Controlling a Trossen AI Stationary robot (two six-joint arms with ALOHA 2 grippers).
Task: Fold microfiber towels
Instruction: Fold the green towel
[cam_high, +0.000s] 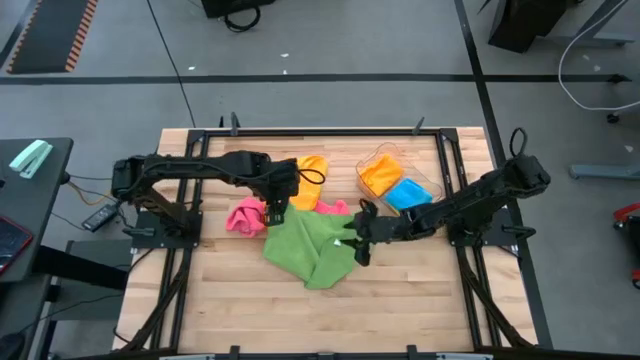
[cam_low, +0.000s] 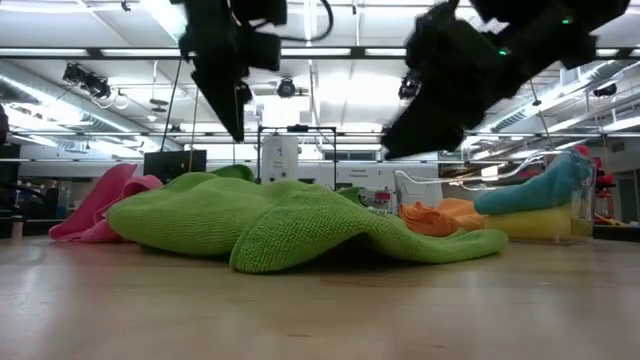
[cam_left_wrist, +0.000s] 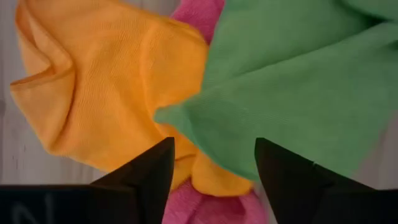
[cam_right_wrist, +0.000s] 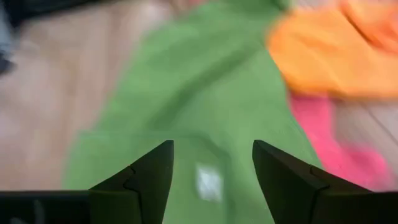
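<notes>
A green microfiber towel (cam_high: 310, 250) lies rumpled in the middle of the table, humped up in the low view (cam_low: 290, 225). One corner of it (cam_left_wrist: 186, 118) rests over an orange towel (cam_left_wrist: 99, 93), which lies over a pink towel (cam_high: 244, 217). My left gripper (cam_left_wrist: 214, 168) hangs open above that corner, clear of the cloth (cam_low: 235, 110). My right gripper (cam_right_wrist: 212, 168) is open above the green towel's right part (cam_high: 358, 243), with nothing between its fingers.
A clear plastic tray (cam_high: 432, 180) at the back right holds an orange and a blue towel (cam_high: 405, 193). Bare wooden table (cam_high: 250, 310) stretches in front of the green towel. Black frame rails run along the table's sides.
</notes>
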